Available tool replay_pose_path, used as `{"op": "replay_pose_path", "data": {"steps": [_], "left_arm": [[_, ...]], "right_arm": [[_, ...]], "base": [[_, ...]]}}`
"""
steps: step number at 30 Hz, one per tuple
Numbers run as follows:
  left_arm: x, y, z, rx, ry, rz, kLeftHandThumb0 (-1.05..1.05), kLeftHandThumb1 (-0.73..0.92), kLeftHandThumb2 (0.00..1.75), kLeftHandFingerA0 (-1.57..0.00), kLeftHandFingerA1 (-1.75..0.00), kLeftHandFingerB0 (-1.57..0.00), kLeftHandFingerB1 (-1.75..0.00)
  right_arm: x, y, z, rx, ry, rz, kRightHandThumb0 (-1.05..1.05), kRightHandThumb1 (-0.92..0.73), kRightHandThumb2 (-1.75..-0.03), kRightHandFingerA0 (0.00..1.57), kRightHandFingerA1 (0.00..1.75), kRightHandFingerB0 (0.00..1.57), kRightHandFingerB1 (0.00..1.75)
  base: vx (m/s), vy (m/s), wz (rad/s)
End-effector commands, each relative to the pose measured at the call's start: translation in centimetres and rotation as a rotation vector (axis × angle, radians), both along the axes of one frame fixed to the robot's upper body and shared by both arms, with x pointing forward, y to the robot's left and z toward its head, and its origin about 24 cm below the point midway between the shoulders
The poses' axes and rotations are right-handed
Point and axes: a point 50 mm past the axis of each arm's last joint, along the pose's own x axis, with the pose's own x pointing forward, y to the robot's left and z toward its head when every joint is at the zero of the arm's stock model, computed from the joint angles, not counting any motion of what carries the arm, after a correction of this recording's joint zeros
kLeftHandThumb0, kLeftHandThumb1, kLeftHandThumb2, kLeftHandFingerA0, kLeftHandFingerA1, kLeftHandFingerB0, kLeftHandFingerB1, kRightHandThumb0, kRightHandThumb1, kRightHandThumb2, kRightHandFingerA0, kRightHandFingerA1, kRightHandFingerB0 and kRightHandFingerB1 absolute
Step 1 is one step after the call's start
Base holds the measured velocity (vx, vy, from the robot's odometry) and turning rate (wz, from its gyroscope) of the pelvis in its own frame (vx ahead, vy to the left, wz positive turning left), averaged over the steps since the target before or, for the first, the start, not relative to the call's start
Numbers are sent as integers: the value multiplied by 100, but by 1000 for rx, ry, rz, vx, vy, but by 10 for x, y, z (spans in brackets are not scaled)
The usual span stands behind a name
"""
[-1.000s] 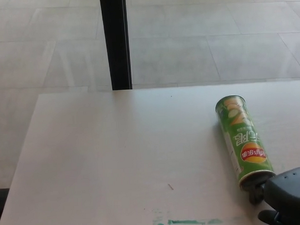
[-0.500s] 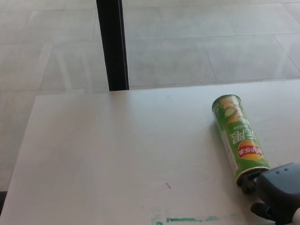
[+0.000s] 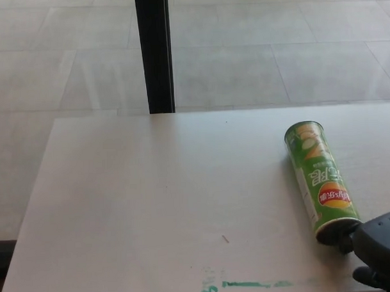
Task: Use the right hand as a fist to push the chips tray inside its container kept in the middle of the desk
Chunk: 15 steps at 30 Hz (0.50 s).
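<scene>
**Fist at the can's near end, push under way or close to done**

Your right hand (image 3: 380, 251) sits at the bottom right corner of the head view, its dark knuckle block right against the near, open end of the green chips can (image 3: 320, 178). You see only the back of the hand, so you cannot tell from here whether the fingers are curled into a fist or loose. Your left hand does not show.

The can lies on its side on the right part of the table (image 3: 152, 199), its closed far end pointing away from you. A sliver of dark shows at the near mouth, just where the hand meets it; whether that is the tray's end or shadow is too small to say.

You are most likely in the pushing step itself. Next, drive straight along the can's length, not across it, since a round can on a smooth top will roll or skate away. Keep pressure centred on the mouth. A green smear (image 3: 251, 285) marks the near edge.
</scene>
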Motion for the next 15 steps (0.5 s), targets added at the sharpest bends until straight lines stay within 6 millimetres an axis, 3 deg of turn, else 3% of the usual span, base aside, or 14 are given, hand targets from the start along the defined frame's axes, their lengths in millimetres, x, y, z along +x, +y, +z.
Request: {"op": "replay_pose_path", "data": {"steps": [1,2,4,7,8,9,10,12,15], "left_arm": [[-1,2,3,10,-23,-18,-74,43,174,-14,-127,0,-59],[2,3,6,15,-23,-15,-91,65,168,-12,-94,-1,-61],[3,5,5,12,-17,12,-90,65,168,-14,-94,-2,-60],[3,5,6,16,-19,5,-92,66,170,-17,-98,-1,-62],[2,4,5,17,-17,5,-77,43,173,-17,-133,0,-64],[1,4,5,16,-16,7,-91,65,169,-22,-100,-3,-63],[1,4,4,17,-13,9,-90,65,169,-22,-99,-3,-63],[0,4,4,22,-7,7,-90,65,169,-22,-99,-3,-63],[-2,4,6,15,-24,1,-90,66,170,-17,-97,-3,-63]], "right_arm": [[-11,-7,-6,0,109,-19,-55,-72,-62,87,125,52,58],[-24,-4,-8,43,214,-10,-59,-75,-63,86,104,61,58],[-40,0,-8,113,301,4,-59,-75,-63,82,117,61,68],[-52,0,-4,198,353,4,-55,-75,-63,80,116,60,68],[-55,1,-1,198,359,8,-56,-76,-63,79,118,59,68],[-59,1,4,208,358,9,-56,-75,-63,81,123,59,67],[-63,0,12,227,352,6,-55,-75,-62,80,134,58,71],[-65,-1,15,234,354,5,-55,-75,-62,80,134,58,71],[-68,-13,45,283,316,-17,-56,-75,-64,78,136,58,68]], "base": [[0,0,0],[0,0,0],[0,0,0],[0,0,0],[0,0,0],[0,0,0],[0,0,0],[0,0,0],[0,0,0]]}}
